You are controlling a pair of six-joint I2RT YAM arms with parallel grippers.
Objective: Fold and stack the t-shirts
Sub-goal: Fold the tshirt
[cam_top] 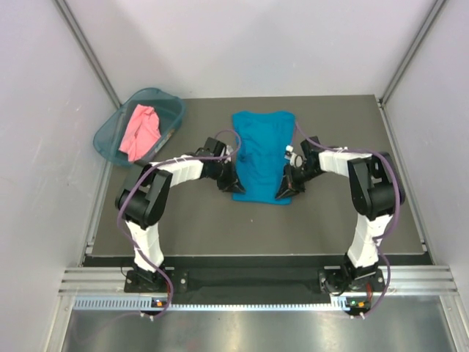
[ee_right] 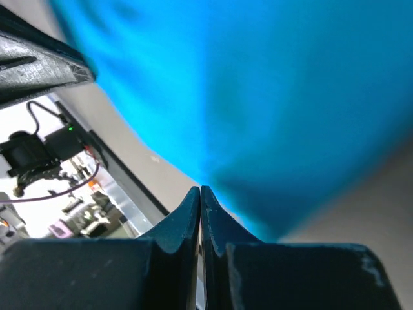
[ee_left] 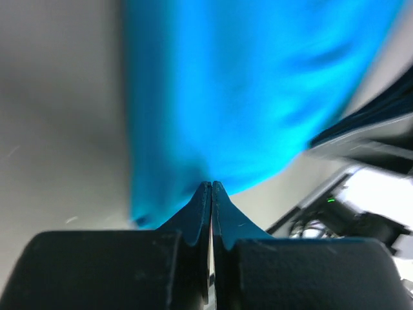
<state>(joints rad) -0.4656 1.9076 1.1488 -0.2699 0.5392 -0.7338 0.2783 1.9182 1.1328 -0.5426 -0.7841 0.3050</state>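
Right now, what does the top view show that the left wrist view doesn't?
Only the top view: the pink shirt in the basket at the far left, and the whole outline of the blue shirt. Only the left wrist view: a close look at the left gripper, shut, with the shirt's edge drawn to its tips. Both: the blue shirt, the grey table, and the left gripper at the shirt's near left corner.
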